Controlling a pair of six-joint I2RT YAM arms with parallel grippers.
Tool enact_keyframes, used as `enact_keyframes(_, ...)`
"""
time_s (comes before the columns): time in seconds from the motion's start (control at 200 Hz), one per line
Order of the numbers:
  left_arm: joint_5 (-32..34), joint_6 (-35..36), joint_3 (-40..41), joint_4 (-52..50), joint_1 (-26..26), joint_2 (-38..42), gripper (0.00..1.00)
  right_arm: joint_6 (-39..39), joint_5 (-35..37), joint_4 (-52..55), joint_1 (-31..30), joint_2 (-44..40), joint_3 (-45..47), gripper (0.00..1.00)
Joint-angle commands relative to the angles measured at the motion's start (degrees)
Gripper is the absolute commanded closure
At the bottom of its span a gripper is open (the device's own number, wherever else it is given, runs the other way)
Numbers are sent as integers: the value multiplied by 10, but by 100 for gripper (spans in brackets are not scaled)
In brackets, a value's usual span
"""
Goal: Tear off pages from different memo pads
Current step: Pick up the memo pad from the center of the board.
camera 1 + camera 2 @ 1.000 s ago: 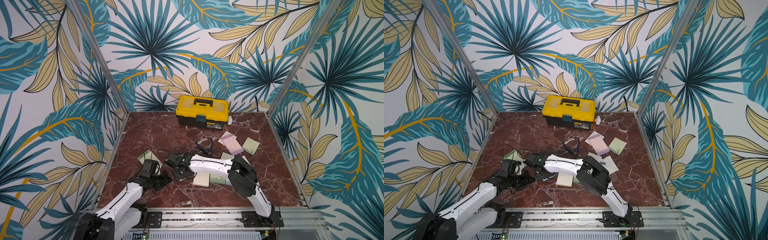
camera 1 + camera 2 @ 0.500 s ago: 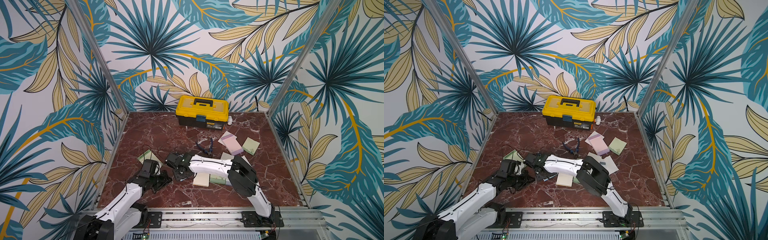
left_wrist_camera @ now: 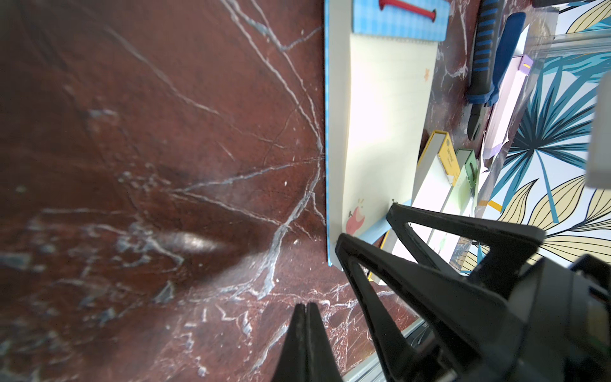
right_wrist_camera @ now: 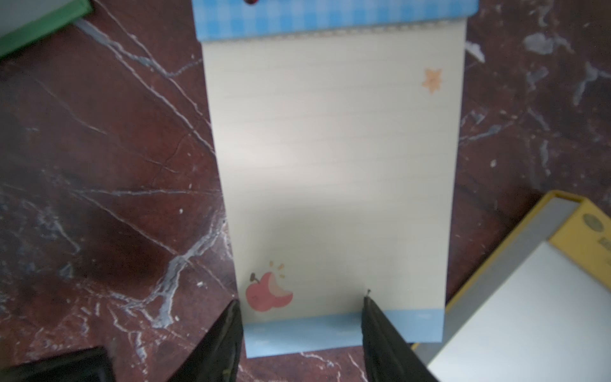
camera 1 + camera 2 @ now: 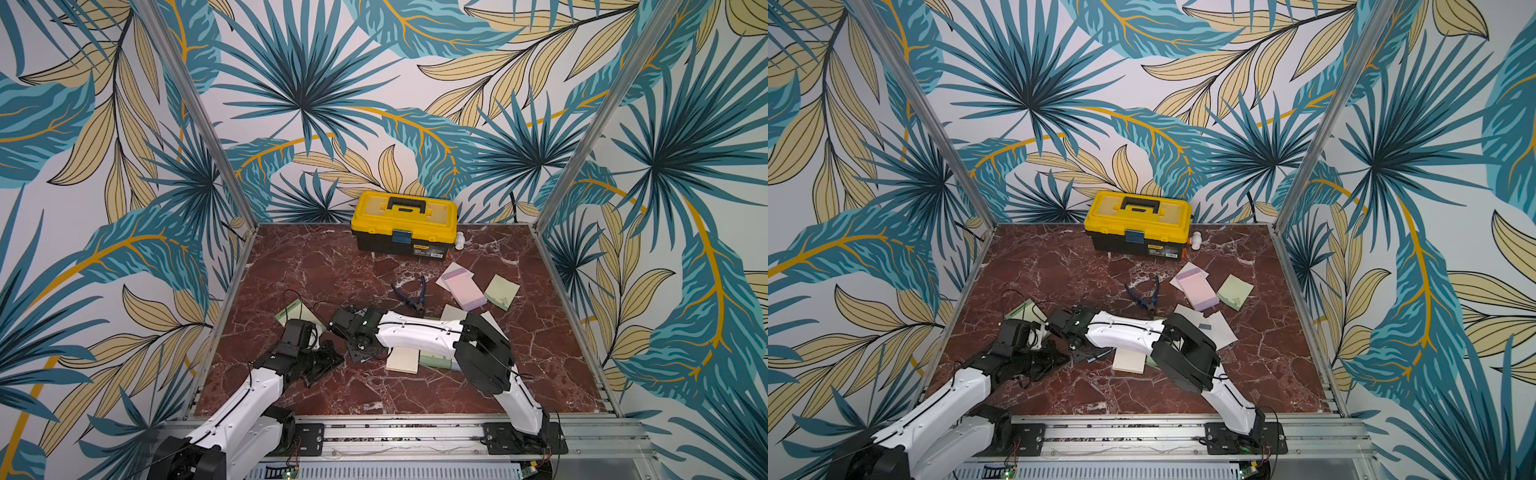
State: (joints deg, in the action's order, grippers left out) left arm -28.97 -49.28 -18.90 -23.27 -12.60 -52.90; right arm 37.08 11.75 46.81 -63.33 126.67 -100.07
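A blue-bordered memo pad (image 4: 334,158) with a cream top page and an apple drawing lies flat on the marble. My right gripper (image 4: 301,304) is open at the pad's lower end. One fingertip (image 4: 231,317) stands just off the pad's side edge; the other fingertip (image 4: 368,307) rests on the page. In the left wrist view the same pad (image 3: 380,115) lies beyond my left gripper (image 3: 305,306), which is shut on nothing over bare marble. In both top views the two grippers (image 5: 332,361) (image 5: 359,347) sit close together at front left, hiding the pad.
A cream pad (image 5: 402,360) and a green pad (image 5: 434,360) lie under the right arm. A pink-lilac pad (image 5: 464,291), a green pad (image 5: 502,291) and loose white pages (image 5: 1208,328) lie to the right. Blue pliers (image 5: 409,293), a yellow toolbox (image 5: 404,227), another green pad (image 5: 293,309).
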Motion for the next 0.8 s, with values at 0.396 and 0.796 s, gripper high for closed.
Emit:
enact_keyframes(0.396, -13, 7, 8, 10, 6, -3, 100, 3, -42, -18, 5, 1, 29, 47)
enact_keyframes(0.796, -17, 1, 9, 29, 4, -21, 100, 15, -80, -68, 27, -37, 85, 47)
